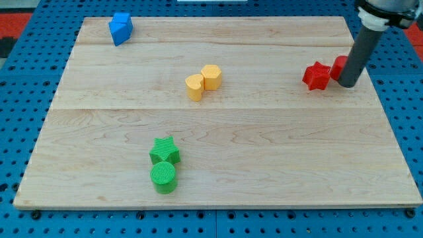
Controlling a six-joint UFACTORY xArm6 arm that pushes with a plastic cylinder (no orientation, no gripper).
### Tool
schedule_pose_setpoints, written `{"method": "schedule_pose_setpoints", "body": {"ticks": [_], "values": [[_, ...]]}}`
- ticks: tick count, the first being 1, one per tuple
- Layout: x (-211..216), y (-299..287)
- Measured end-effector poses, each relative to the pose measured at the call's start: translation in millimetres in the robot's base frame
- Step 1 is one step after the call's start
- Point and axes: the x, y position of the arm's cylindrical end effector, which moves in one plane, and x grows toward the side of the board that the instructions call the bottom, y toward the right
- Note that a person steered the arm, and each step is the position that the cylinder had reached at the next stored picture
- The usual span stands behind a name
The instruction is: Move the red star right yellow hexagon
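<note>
- The pale wooden board (pixel 264 152), made of long planks that run across the view, fills most of the view and lies on a blue pegboard table (pixel 20 86) studded with holes.
- The straight dark rod (pixel 360 53) comes down from the view's top right; my tip (pixel 347 84) rests on the board near its right edge. It has no jaws, so nothing is clenched or grasped; it only stands against the blocks.
- The red star block (pixel 316 76) lies just to the view's left of my tip, very close to it; whether the two touch cannot be told. The star has no clear long axis; one of its points faces up the view and another faces the view's left, toward the yellow blocks.
- A second red block (pixel 339 66), shape unclear because the rod hides part of it, sits just right of the star, behind my tip.
- The yellow hexagon block (pixel 211 77) stands near the board's middle, well apart from the red star, to the view's left of it and at about the same height in the view.
- A yellow block with a rounded, heart-like outline (pixel 194 87) touches the hexagon on its lower left.
- The green star block (pixel 164 151) lies in the lower left part of the board, with a green cylinder block (pixel 163 177) touching it just below.
- Two touching blue blocks, a cube and a triangular one, sit at the top left of the board.
</note>
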Motion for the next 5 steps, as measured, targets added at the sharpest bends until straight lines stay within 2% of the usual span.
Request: {"method": "schedule_pose_setpoints", "body": {"ticks": [1,2,3,4,5], "values": [[26.9,28.5],[-19.0,77.2],[-23.8,30.1],[-8.2,36.0],[-4.2,-2.3]]}}
